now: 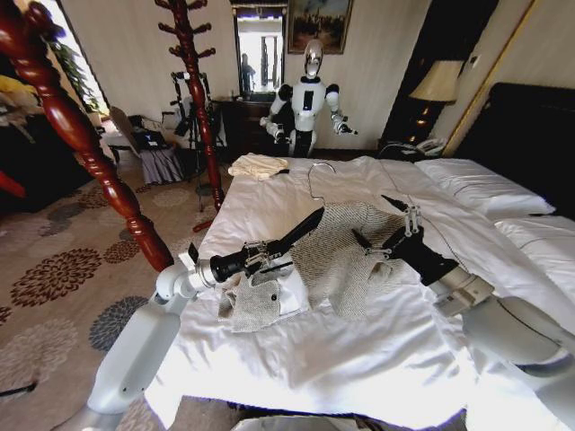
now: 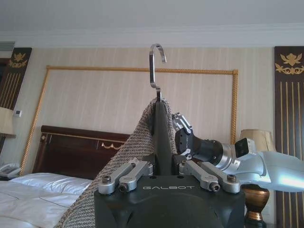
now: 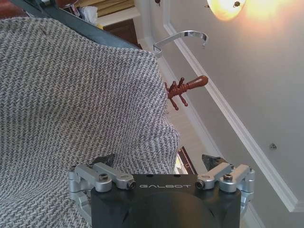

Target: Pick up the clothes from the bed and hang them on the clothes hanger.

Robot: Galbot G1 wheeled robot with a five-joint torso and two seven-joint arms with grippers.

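At the centre of the head view, the left hand (image 1: 286, 241) was clamped on one arm of the single black clothes hanger (image 1: 301, 226), its wire hook pointing up-frame, while the right hand (image 1: 386, 232), fingers spread open, hovered just over the one grey-beige jacket (image 1: 337, 256), which hung by one shoulder from the raised hanger. To do this step well, I judged the left should keep the hanger level while the right drew the fabric squarely over the free shoulder. Counted: one jacket, one hanger, one small cream folded cloth (image 1: 258, 166), two hands.
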